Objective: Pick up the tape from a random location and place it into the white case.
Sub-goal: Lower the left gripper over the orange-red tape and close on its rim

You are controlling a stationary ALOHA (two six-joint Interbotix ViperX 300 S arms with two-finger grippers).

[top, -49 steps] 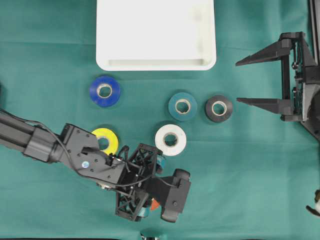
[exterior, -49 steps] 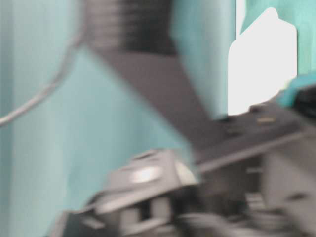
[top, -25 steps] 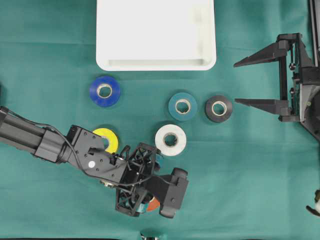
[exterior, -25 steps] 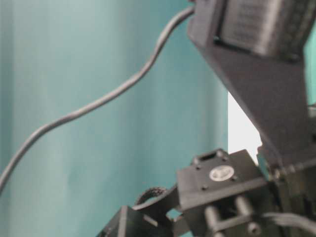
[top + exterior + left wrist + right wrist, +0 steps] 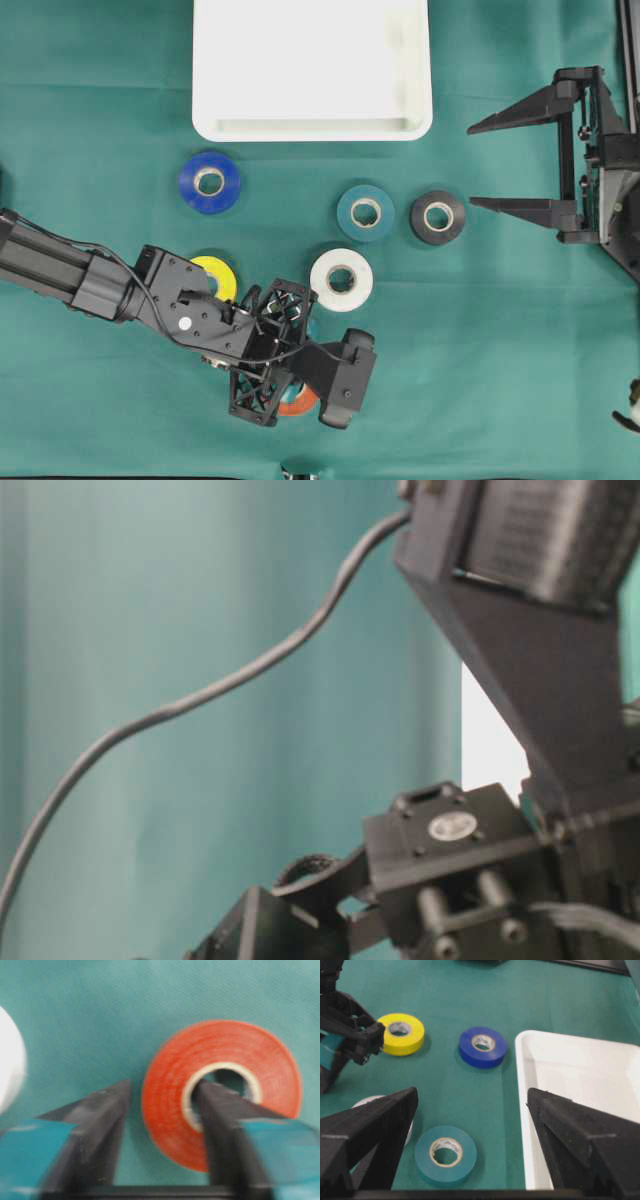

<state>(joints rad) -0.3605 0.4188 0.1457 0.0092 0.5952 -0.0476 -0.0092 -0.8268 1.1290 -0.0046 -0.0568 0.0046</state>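
At the near edge of the cloth, the left gripper (image 5: 162, 1125) has just drawn its jaws in from wide apart, and they are now closing on one side of the orange tape roll (image 5: 222, 1092): one finger sits down inside the cardboard core, the other is just outside the ring, so the wall of the roll is between them but not yet caught. The roll lies flat on the green tablecloth (image 5: 480, 340), not yet lifted. From overhead only a sliver of orange shows beneath the black fingers and the wrist camera housing.

That closing is the change that matters: the grip is not yet made, and what remains is to finish closing, then the lift and the carry. The grip will take only one wall of the ring, so the roll may swing or tilt once it leaves the cloth.

Just beside the gripper lie the white roll (image 5: 341, 280) and the yellow roll (image 5: 213, 277), the latter partly under the arm. Farther up are the blue roll (image 5: 210, 182), the teal roll (image 5: 365, 212) and the black roll (image 5: 437, 217). The white case (image 5: 310, 128) sits at the far edge, well apart from the orange roll, its floor bare where visible.

The right gripper (image 5: 490, 162) hangs at the right side with its fingers spread wide, holding nothing.
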